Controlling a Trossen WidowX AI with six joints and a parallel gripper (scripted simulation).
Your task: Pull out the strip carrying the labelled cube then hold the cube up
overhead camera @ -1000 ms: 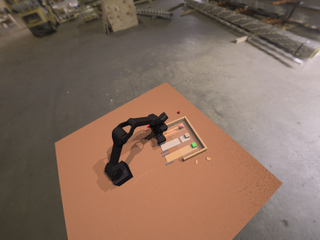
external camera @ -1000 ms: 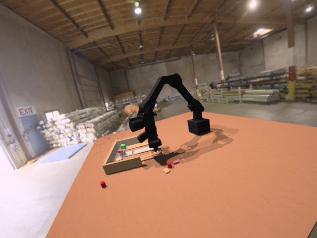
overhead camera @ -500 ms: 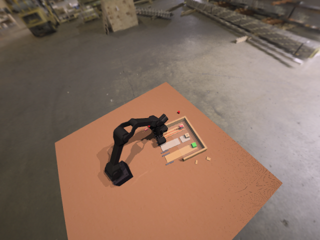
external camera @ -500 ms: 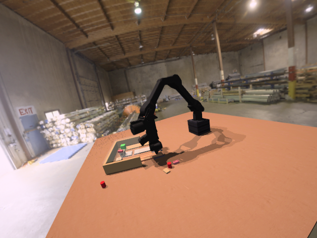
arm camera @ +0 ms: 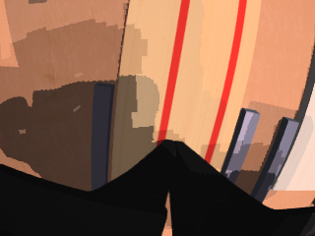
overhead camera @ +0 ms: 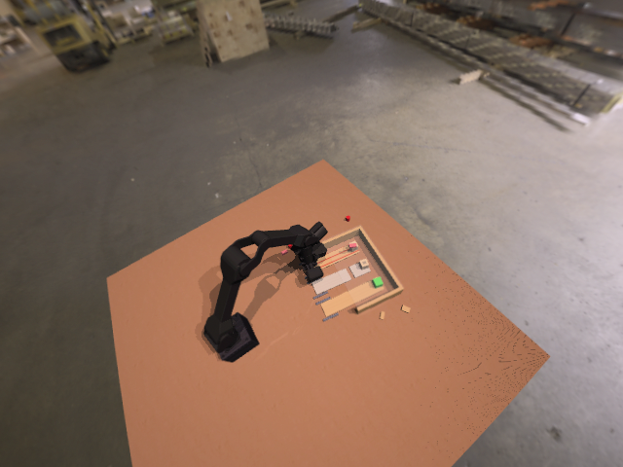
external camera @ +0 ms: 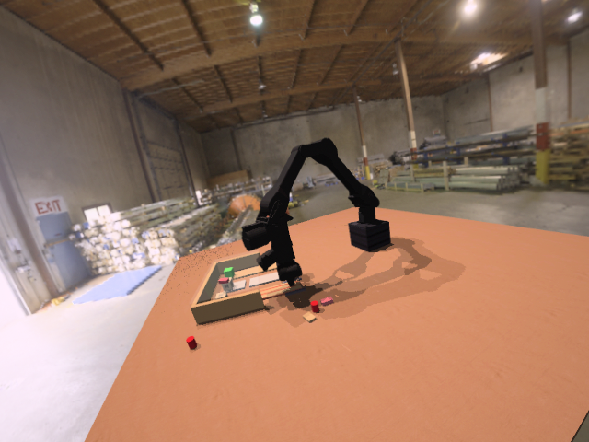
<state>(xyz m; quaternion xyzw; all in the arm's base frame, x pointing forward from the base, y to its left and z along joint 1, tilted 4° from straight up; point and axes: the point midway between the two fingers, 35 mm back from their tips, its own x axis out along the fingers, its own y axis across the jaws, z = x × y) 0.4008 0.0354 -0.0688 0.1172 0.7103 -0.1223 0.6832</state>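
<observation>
My gripper (external camera: 291, 284) (arm camera: 171, 148) is shut and empty, tips low over the near part of the red-striped wooden strip (overhead camera: 339, 258) (arm camera: 212, 49). A pink-topped grey block (overhead camera: 352, 245) (external camera: 223, 280) stands at that strip's far end. A white strip (overhead camera: 332, 281) (external camera: 263, 279) beside it shows a gap before a shorter white piece (overhead camera: 356, 271). A pale cube (overhead camera: 363, 263) with a faint dark mark sits on that piece. A plain wooden strip (overhead camera: 342, 303) shows a thin seam and has a green cube (overhead camera: 377, 281) (external camera: 228, 272) at its far end. Labels are too small to read.
A walled wooden frame (overhead camera: 382, 260) (external camera: 228, 310) surrounds the strips' far ends. Dark guide bars (arm camera: 102, 133) (arm camera: 241, 140) flank the striped strip. Red cylinders (overhead camera: 348, 218) (external camera: 190, 343) (external camera: 315, 307), a pink block (external camera: 327, 300) and small wooden tiles (external camera: 309, 317) (overhead camera: 405, 308) lie outside the frame.
</observation>
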